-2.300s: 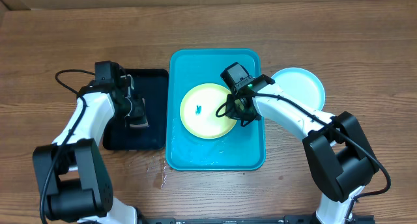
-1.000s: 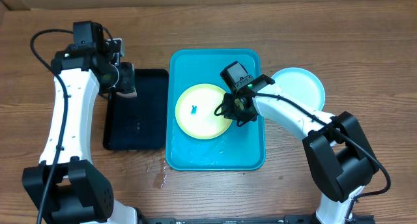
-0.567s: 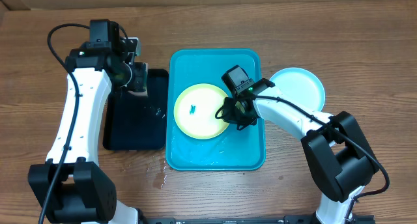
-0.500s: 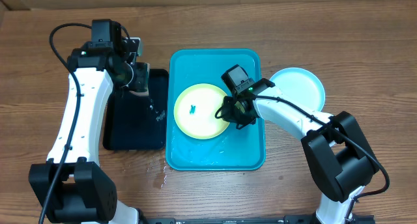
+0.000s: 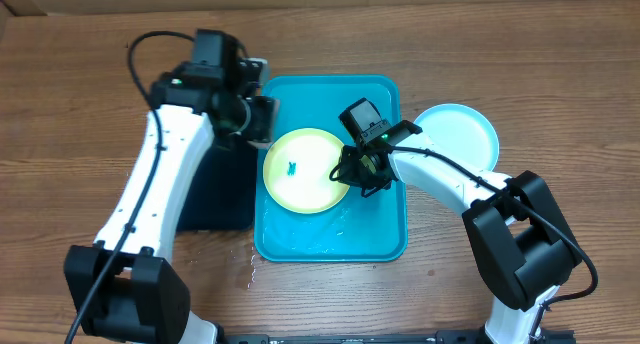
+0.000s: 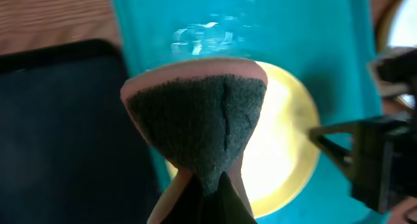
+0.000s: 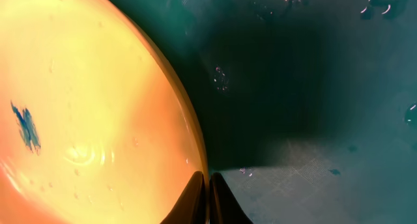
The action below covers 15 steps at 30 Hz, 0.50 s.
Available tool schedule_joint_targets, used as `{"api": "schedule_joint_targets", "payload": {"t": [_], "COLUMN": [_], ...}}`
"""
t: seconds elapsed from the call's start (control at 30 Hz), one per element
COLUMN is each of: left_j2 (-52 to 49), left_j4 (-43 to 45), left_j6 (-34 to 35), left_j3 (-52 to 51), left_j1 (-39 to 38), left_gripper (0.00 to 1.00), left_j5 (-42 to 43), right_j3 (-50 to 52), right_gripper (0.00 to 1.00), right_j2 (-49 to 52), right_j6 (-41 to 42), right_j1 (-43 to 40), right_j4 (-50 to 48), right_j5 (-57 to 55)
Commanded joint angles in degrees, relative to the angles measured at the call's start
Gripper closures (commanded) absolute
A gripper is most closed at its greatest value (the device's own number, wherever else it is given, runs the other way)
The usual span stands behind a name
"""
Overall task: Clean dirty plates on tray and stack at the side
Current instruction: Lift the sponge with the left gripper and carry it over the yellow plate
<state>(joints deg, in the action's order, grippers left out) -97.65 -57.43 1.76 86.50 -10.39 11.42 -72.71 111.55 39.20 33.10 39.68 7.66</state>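
The turquoise tray [image 5: 380, 232] lies on the wooden counter [image 5: 500, 44] with drops of water in it. A black tray [image 5: 225, 199] lies just to its left. A yellow-green plate [image 5: 305, 189] lies in the turquoise tray, toward the left side, with a small blue smudge [image 5: 293, 168] on it. The right pincer [image 5: 355, 174] is clamped on the plate's right rim. The left pincer [image 5: 255, 119] squeezes a dark sponge [image 6: 202, 126] over the tray's far left part. A light blue plate [image 5: 465, 134] sits on the counter, right of the tray.
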Motion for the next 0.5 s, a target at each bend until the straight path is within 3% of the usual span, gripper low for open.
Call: {"api": "schedule_joint_targets", "payload": {"t": [0.0, 0.47], "left_j2": [-1.22, -9.86], "left_j4": [0.7, 2.49], "left_j6": [2.14, 3.67], "left_j3": [-0.24, -0.24], "left_j1": [-2.93, -5.73], "left_gripper": [0.96, 0.96], "left_j5": [1.49, -1.33], "right_j3": [0.28, 0.28], "right_gripper": [0.96, 0.93], "right_j2": [0.02, 0.02], "right_j6": [0.07, 0.07], "right_j1": [0.44, 0.44], "right_j4": [0.24, 0.24], "right_j5": [0.48, 0.42]}}
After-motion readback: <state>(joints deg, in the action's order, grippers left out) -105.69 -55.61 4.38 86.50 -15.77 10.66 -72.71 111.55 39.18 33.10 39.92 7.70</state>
